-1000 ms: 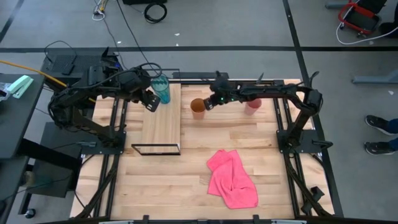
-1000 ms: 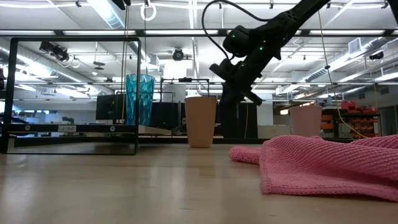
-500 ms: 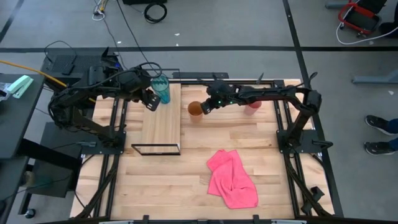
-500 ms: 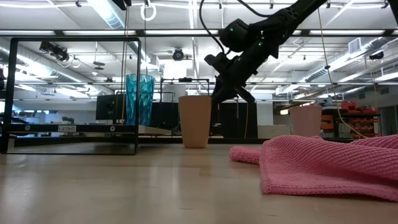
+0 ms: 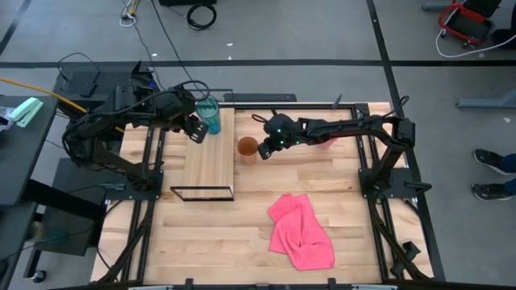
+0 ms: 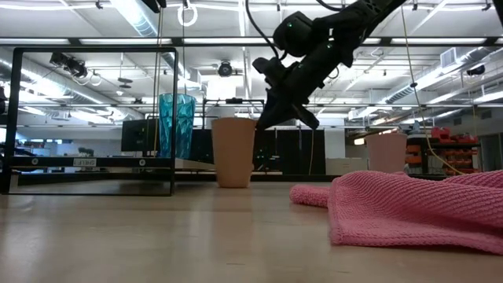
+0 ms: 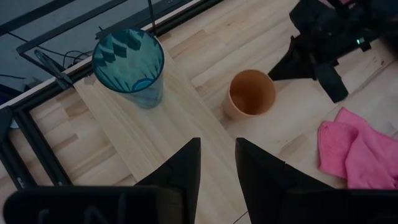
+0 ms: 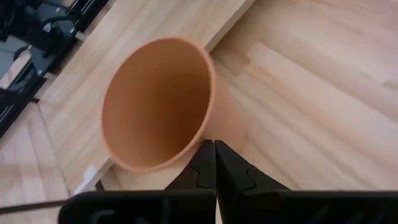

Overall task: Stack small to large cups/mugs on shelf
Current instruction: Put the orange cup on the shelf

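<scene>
The orange cup (image 5: pixel 247 148) (image 6: pixel 233 152) stands upright with its base on the tabletop, just right of the shelf (image 5: pixel 210 161). My right gripper (image 5: pixel 263 149) (image 8: pixel 214 144) is shut at the cup's right side. The teal cup (image 5: pixel 211 117) (image 7: pixel 129 65) stands upright on the shelf's far end. My left gripper (image 5: pixel 196 131) (image 7: pixel 217 149) hovers open above the shelf, next to the teal cup. The pink cup (image 5: pixel 327 139) (image 6: pixel 387 153) stands on the table at the far right, partly hidden under my right arm. My right gripper pushes the orange cup with its shut fingertips (image 8: pixel 205 152). They meet the outer wall just below the rim (image 8: pixel 208 124), on the side facing the table's right. The fingers come slanting down from the right. The cup stays upright on the table.
A crumpled pink cloth (image 5: pixel 301 231) (image 6: pixel 409 204) lies on the near right part of the table. The shelf's black wire frame (image 6: pixel 86 118) rises at its near end. Bare tabletop (image 5: pixel 201 234) lies near of the shelf.
My right gripper has moved toward the table's near edge and a little toward its left, staying shut. The orange cup has slid along the table ahead of it, upright, closer to the shelf's right edge.
</scene>
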Controlling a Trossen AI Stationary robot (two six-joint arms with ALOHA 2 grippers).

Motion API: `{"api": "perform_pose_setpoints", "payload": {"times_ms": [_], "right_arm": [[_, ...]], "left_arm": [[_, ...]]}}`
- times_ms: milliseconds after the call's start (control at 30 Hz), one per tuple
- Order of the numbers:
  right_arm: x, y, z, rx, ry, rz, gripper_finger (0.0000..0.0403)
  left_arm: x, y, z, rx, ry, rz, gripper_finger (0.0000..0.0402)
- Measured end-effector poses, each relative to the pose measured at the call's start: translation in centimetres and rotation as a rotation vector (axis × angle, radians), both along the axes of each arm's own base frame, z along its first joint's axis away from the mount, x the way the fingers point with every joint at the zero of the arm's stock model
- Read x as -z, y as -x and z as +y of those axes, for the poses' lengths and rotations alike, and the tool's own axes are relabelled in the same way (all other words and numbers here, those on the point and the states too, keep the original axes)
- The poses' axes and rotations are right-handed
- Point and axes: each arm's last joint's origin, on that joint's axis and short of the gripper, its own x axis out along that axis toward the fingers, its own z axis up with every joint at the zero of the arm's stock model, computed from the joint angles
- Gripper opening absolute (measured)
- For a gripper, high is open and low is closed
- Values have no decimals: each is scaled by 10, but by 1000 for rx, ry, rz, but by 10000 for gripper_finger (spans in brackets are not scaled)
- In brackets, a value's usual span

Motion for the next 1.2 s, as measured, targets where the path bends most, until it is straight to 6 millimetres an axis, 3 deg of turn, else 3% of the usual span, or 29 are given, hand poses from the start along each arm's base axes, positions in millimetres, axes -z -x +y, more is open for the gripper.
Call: {"api": "perform_pose_setpoints", "payload": {"times_ms": [267,933,1200], "right_arm": [[8,6,10,-12,-17,118,0],[-4,-7,12,26,-43,-66,0],[-3,-7,12,28,-45,-60,0]], "left_arm": [[0,0,0,-6,3,-3,107],[0,0,0,-8,4,-3,107],[0,0,0,-8,5,-3,107]]}}
